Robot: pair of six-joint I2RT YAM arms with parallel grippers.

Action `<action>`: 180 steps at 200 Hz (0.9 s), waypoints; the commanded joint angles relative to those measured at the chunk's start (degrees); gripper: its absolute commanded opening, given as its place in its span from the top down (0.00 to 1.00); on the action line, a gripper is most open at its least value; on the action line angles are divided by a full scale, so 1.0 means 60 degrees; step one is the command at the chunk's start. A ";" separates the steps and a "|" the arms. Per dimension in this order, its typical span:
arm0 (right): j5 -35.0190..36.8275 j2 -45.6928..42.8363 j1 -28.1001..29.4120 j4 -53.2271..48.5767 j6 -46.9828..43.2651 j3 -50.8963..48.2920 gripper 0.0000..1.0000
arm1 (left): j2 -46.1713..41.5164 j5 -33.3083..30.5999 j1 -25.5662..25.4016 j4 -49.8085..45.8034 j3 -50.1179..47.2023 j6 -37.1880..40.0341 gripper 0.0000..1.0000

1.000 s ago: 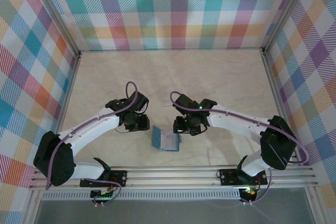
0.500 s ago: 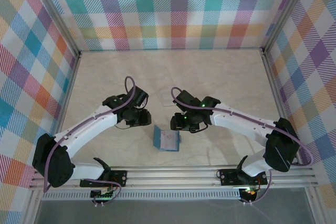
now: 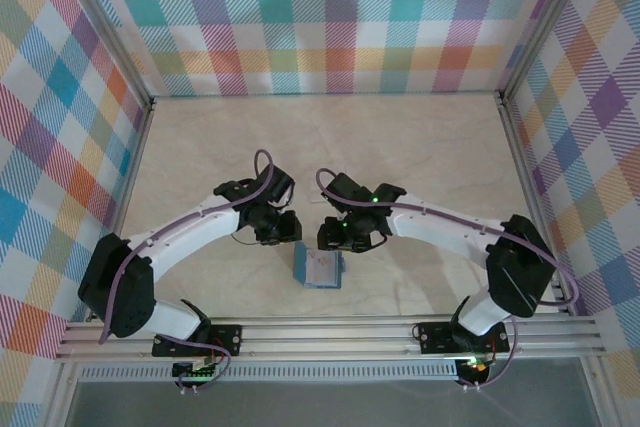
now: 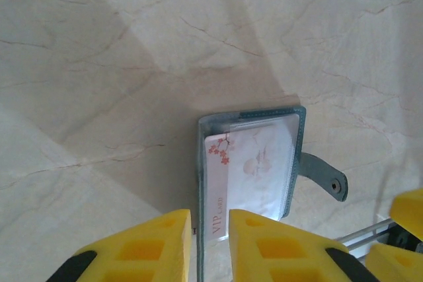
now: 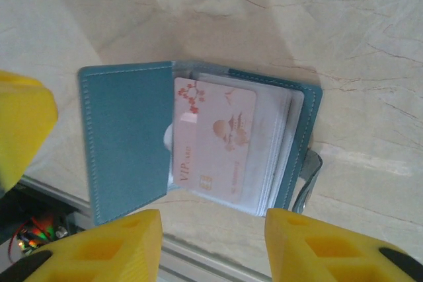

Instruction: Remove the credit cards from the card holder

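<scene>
Both arms have closed in on the card holder [image 3: 316, 267] since a second ago: the left gripper [image 3: 285, 231] has swung from well off its far-left corner to just beside that corner, and the right gripper [image 3: 338, 239] has edged over its far side, while the holder itself lies where it did on the table [image 3: 420, 147]. It is open, one teal flap [image 5: 125, 140] to one side and a stack of clear sleeves [image 4: 268, 163] to the other, with the clasp tab [image 4: 324, 176] sticking out past the sleeves. The credit cards [image 5: 215, 140] are inside those sleeves, the top one pale with red blossoms and "VIP" printed on it. The left fingers [image 4: 139, 249] are nearly together with the holder's folded edge running into the slit between them; I cannot tell whether they pinch it. The right fingers [image 5: 99, 249] stand wide apart, holding nothing. The cards look light, stiff and slick, so the edge nearest the fold seems the best grip, with the soft holder pinned so it cannot slide.
</scene>
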 commanded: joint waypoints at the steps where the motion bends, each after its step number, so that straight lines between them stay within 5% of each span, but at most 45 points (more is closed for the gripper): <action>1: -0.0224 0.0346 0.0017 0.0161 -0.0089 0.0132 0.54 | 0.0055 0.0109 -0.0194 0.0053 0.0050 -0.0152 0.78; 38: -0.0674 0.0789 0.0016 0.0665 0.0025 -0.0116 0.55 | -0.0355 -0.0655 -0.0203 -0.0723 0.0625 -0.0054 0.77; 88: -0.0887 0.1067 0.0016 0.1175 0.0204 -0.0626 0.55 | 0.0124 0.0956 -0.0535 -0.0049 0.1184 -0.0472 0.79; 180: -0.0568 0.1244 0.0001 0.1648 0.0436 -0.1371 0.57 | 0.1064 0.0663 -0.0859 0.0468 0.0425 -0.0703 0.84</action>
